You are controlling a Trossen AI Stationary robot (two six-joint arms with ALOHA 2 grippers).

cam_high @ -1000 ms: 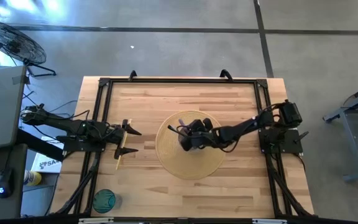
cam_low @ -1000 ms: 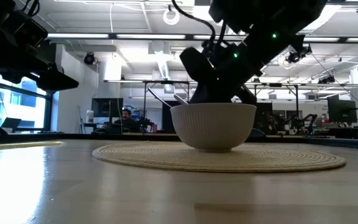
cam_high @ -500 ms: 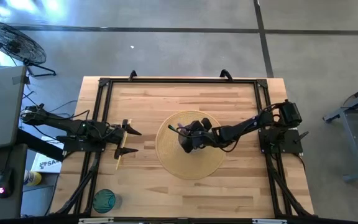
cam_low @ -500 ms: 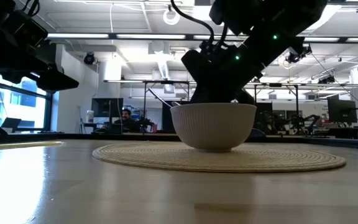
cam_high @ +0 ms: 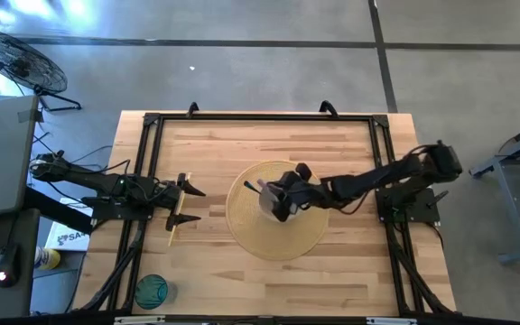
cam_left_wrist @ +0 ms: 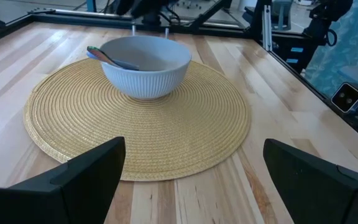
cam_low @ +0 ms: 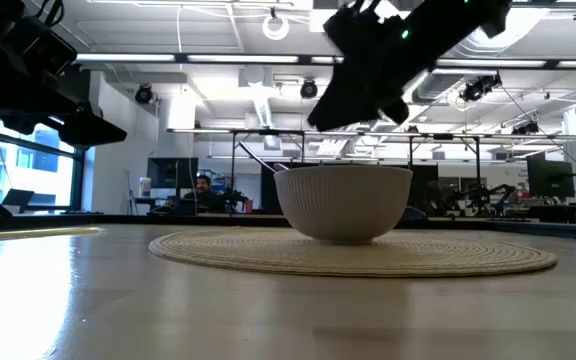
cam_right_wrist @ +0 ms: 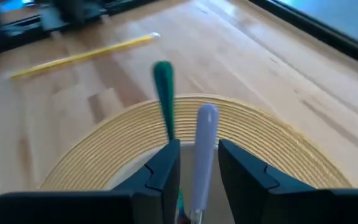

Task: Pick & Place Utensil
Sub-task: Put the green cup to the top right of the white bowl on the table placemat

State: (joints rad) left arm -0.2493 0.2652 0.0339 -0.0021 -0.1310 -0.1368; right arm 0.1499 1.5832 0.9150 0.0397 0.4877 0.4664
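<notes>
A white ribbed bowl (cam_low: pixel 344 205) stands on a round woven mat (cam_high: pixel 278 242) at the table's middle. A green-tipped utensil (cam_left_wrist: pixel 107 58) lies in the bowl, its handle (cam_high: pixel 253 188) leaning over the far-left rim. My right gripper (cam_low: pixel 320 120) hangs above the bowl, clear of its rim, with nothing hanging under it. In the right wrist view its fingers (cam_right_wrist: pixel 199 155) stand a little apart. A green handle (cam_right_wrist: pixel 163 93) and a lavender handle (cam_right_wrist: pixel 205 143) show past them. My left gripper (cam_high: pixel 190 204) waits wide open at the table's left.
A thin yellow stick (cam_high: pixel 175 224) lies on the table by my left gripper and shows in the right wrist view (cam_right_wrist: pixel 86 55). A teal round object (cam_high: pixel 150 291) sits at the near left corner. Black frame rails (cam_high: pixel 260 117) run along the table's edges.
My right gripper has risen out of the bowl and now hangs clear above its rim. The bowl and mat have stayed in place.
</notes>
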